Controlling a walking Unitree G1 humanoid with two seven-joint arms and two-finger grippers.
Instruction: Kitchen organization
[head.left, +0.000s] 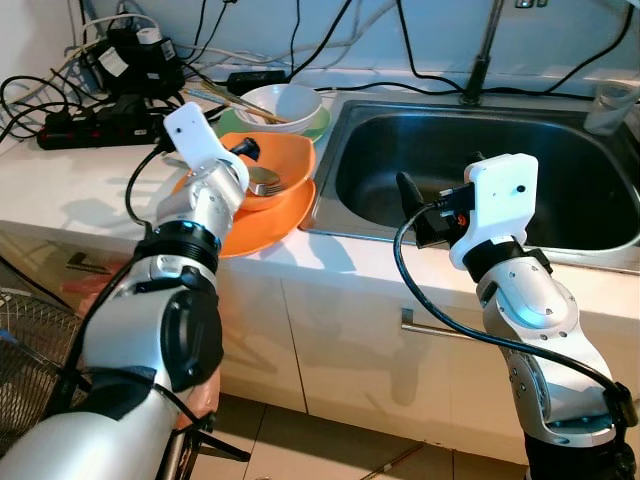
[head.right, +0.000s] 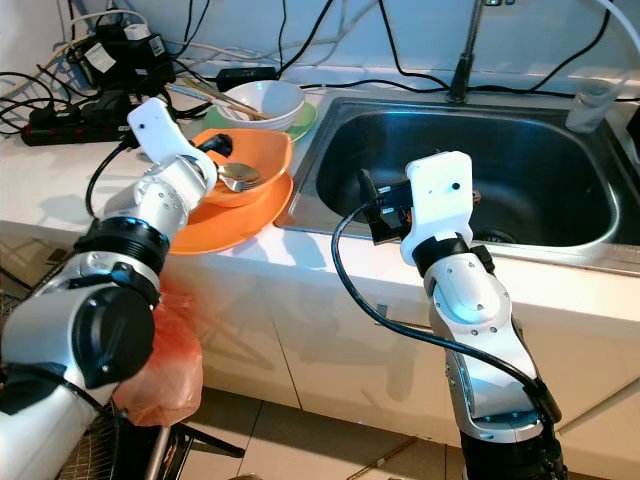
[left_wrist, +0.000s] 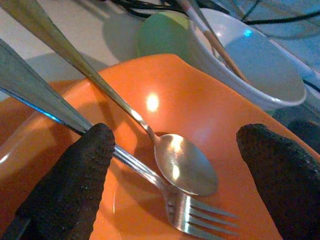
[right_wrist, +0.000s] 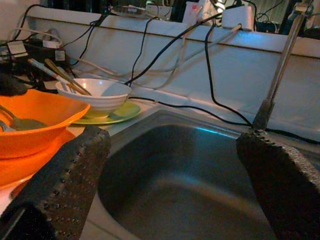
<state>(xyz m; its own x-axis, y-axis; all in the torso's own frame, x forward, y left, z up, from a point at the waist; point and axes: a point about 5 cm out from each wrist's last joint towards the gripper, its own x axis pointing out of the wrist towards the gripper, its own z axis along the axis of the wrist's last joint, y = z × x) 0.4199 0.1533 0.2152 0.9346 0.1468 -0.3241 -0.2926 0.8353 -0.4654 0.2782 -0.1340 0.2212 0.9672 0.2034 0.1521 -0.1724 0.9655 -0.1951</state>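
Left pincer (left_wrist: 172, 175) gapes wide inside the orange bowl (head.left: 285, 160), 1 finger touching the fork (left_wrist: 200, 217) beside the spoon (left_wrist: 185, 165); right pincer (right_wrist: 172, 185) gapes empty over the sink (head.left: 480, 170) beside that bowl; no writing is legible.

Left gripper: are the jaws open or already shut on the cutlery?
Open. The left gripper hovers in the orange bowl, jaws spread either side of the spoon and fork.

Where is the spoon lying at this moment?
The spoon lies in the orange bowl on the counter, left of the sink, its bowl resting over a fork. The open left gripper straddles both.
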